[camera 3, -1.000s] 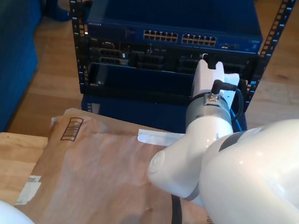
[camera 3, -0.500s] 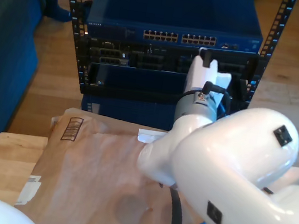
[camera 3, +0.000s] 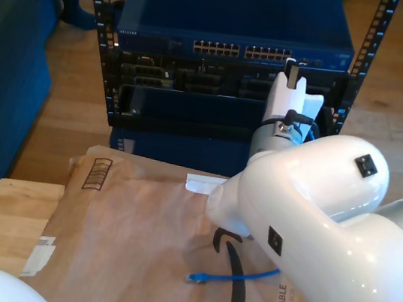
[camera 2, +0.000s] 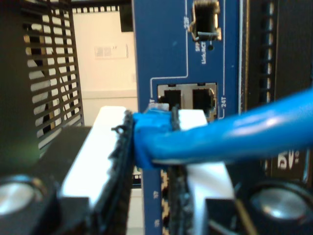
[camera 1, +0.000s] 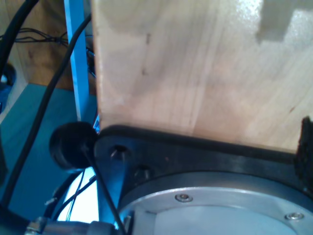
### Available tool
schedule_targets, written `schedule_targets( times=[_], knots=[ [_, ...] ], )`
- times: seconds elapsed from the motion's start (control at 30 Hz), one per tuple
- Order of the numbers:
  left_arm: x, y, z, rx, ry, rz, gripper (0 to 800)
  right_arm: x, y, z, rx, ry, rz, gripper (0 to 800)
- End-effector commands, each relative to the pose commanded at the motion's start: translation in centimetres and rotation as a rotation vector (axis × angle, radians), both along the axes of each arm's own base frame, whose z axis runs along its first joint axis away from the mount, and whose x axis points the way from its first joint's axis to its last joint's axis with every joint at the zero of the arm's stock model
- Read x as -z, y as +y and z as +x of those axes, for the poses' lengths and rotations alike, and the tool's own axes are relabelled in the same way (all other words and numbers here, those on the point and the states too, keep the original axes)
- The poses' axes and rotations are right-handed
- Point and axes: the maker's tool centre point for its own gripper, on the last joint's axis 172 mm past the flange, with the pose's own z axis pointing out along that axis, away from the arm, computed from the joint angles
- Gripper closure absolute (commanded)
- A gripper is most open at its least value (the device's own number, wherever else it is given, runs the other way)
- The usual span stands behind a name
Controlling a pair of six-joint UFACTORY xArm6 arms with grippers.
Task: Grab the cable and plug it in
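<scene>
Behind the paper-covered wooden table [camera 3: 11, 206], my second gripper [camera 2: 151, 147], clenched on the thin blue Ethernet cable [camera 2: 234, 139], has risen to the blue switch's ports [camera 2: 188, 98]; insertion looks imminent. My first gripper is open.

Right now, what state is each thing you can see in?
Cable: plug end clamped in my second gripper, held just short of the ports, not yet plugged in; other plug loose on the brown paper.
Switch: the ports nearest the plug empty.

2nd hand [camera 2: 151, 147] clamped on cable [camera 2: 234, 137], arm extended.
</scene>
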Motion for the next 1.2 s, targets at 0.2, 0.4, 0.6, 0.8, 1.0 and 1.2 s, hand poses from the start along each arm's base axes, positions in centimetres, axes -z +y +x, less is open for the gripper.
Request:
schedule_targets(
  times=[0.2, 0.4, 0.6, 0.8, 1.0, 1.2],
  knots=[
    [0.0, 0.0, 0.0, 0.000, 0.000, 0.000, 0, 0.4, -0.2, 0.8, -0.004, -0.006, -0.007, 800],
    [0.0, 0.0, 0.0, 0.001, 0.001, 0.000, 0, 0.4, -0.3, 0.9, -0.003, -0.007, -0.008, 800],
    [0.0, 0.0, 0.0, 0.001, 0.001, 0.000, 0, 0.3, 0.2, 0.9, -0.019, -0.009, -0.013, 800],
    [0.0, 0.0, 0.0, 0.000, 0.000, 0.000, 0, 0.2, 0.8, 1.0, -0.044, -0.019, 0.021, 800],
    [0.0, 0.0, 0.0, 0.000, 0.000, 0.000, 0, 0.3, 0.8, 1.0, -0.044, -0.018, 0.020, 800],
    [0.0, 0.0, 0.0, 0.000, 0.000, 0.000, 0, 0.6, -0.1, 1.3, -0.032, -0.014, 0.020, 800]
  ],
)
